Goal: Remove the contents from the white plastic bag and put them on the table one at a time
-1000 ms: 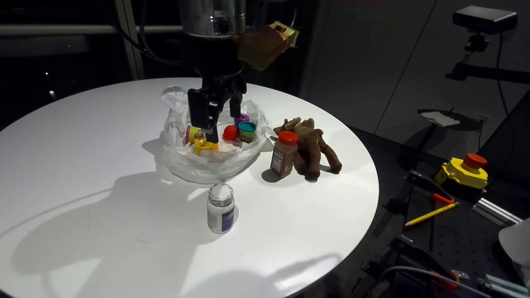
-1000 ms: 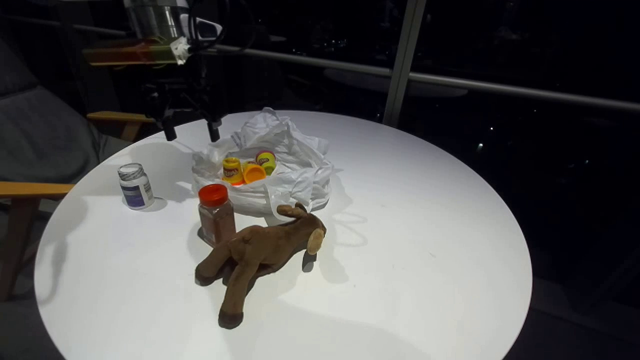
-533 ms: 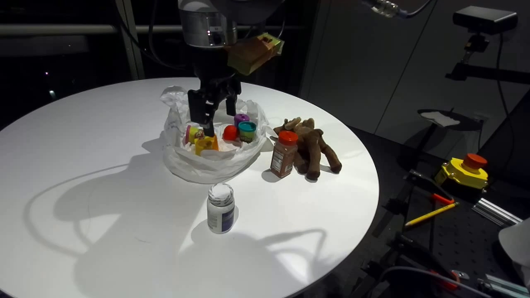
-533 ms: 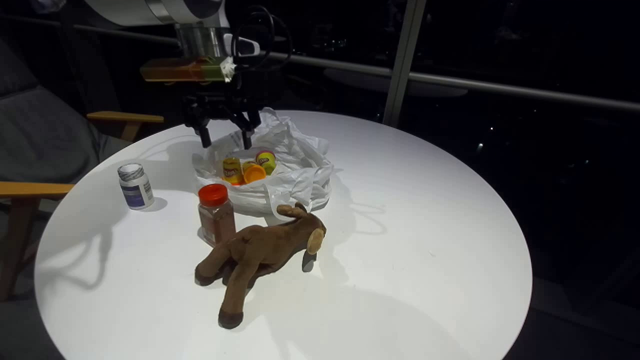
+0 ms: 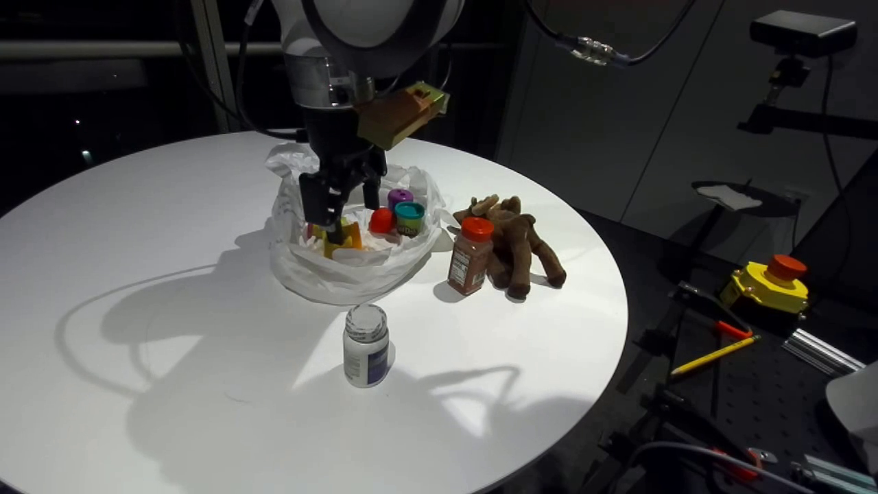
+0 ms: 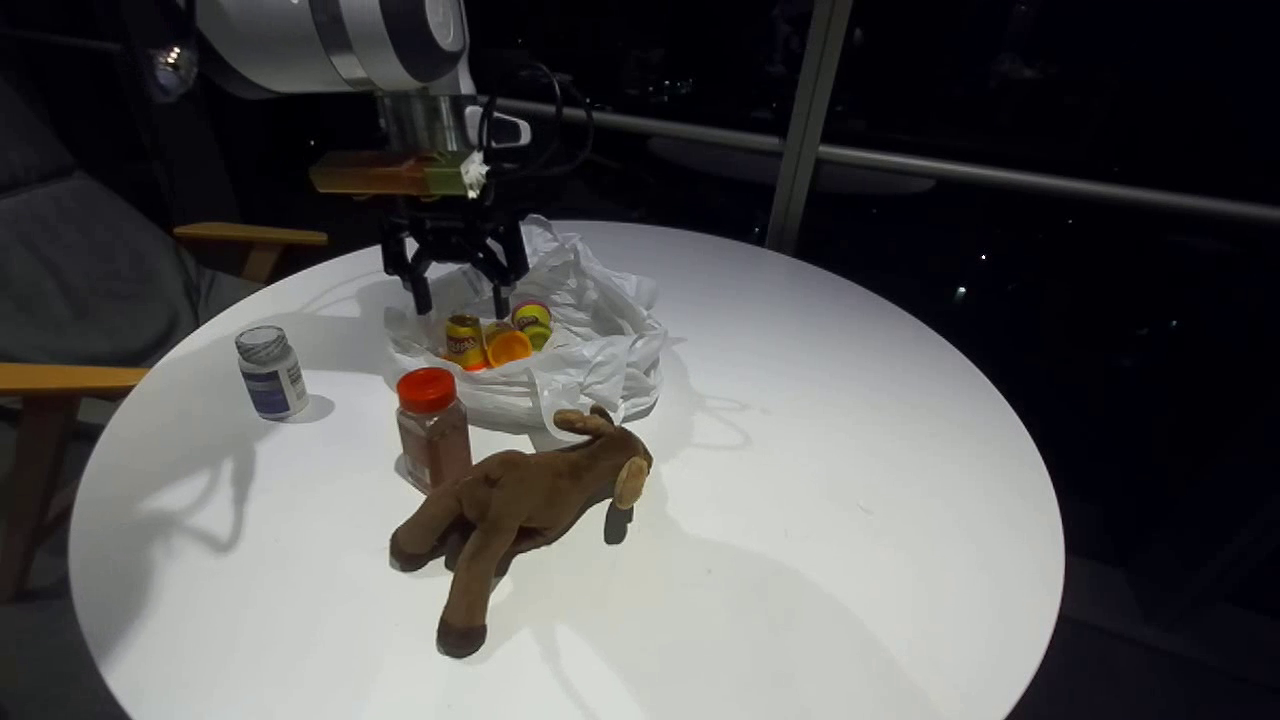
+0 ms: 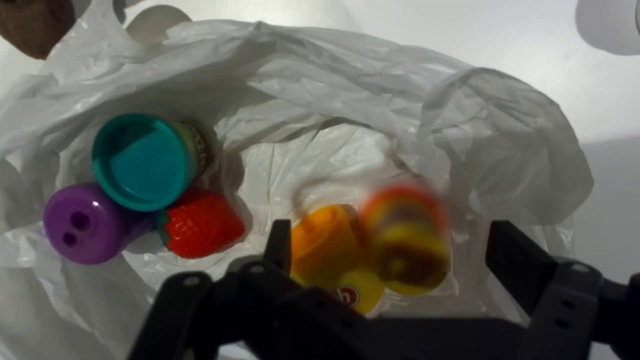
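Only the wrist view shows the green leaves of the red strawberry [image 7: 207,227], which lies beside the purple piece [image 7: 82,225] and the teal-lidded tub [image 7: 140,165]. In an exterior view the pink-lidded can [image 6: 532,318], the round face of the orange cup [image 6: 508,347] and the label of the yellow can [image 6: 465,345] stand out, whereas the wrist view gives that yellow can just as a blur. A grey chair [image 6: 90,260] shows beyond the table [image 6: 850,480] there too; in an exterior view, a pencil [image 5: 715,356] and a red-topped yellow box [image 5: 761,291] lie past the table's edge. The tool [image 6: 462,300] hangs low, fingers spread wide, with the yellow can below and between them; whether they touch anything I cannot tell. As for the white plastic bag [image 6: 590,390], it sits open on the table – thin, wrinkled, half see-through, its rim slumped into an uneven ring with one crumpled side standing higher – and the strawberry, purple piece, tub, cup and both cans are inside it. The brown plush animal [image 6: 540,490] sprawls just beside the bag, and the white bottle [image 6: 270,372] stands upright, apart from it, in both exterior views.
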`<state>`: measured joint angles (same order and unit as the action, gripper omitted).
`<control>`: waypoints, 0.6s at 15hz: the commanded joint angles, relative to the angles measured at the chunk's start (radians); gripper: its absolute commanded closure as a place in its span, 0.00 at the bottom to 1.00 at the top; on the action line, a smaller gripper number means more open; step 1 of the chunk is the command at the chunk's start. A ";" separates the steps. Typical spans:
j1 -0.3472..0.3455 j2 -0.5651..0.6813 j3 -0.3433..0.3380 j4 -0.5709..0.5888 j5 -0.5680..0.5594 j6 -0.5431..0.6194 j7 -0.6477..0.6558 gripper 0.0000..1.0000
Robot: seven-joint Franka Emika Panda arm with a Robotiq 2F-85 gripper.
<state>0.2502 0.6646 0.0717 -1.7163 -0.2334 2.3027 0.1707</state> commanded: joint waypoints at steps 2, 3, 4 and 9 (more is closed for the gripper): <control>-0.001 0.053 0.005 0.071 0.052 -0.022 -0.015 0.00; -0.001 0.061 0.007 0.079 0.063 -0.017 -0.011 0.00; -0.001 0.068 0.007 0.086 0.072 -0.012 -0.006 0.00; 0.007 0.108 -0.003 0.126 0.091 -0.009 0.010 0.00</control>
<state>0.2508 0.7373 0.0737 -1.6478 -0.1651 2.3021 0.1741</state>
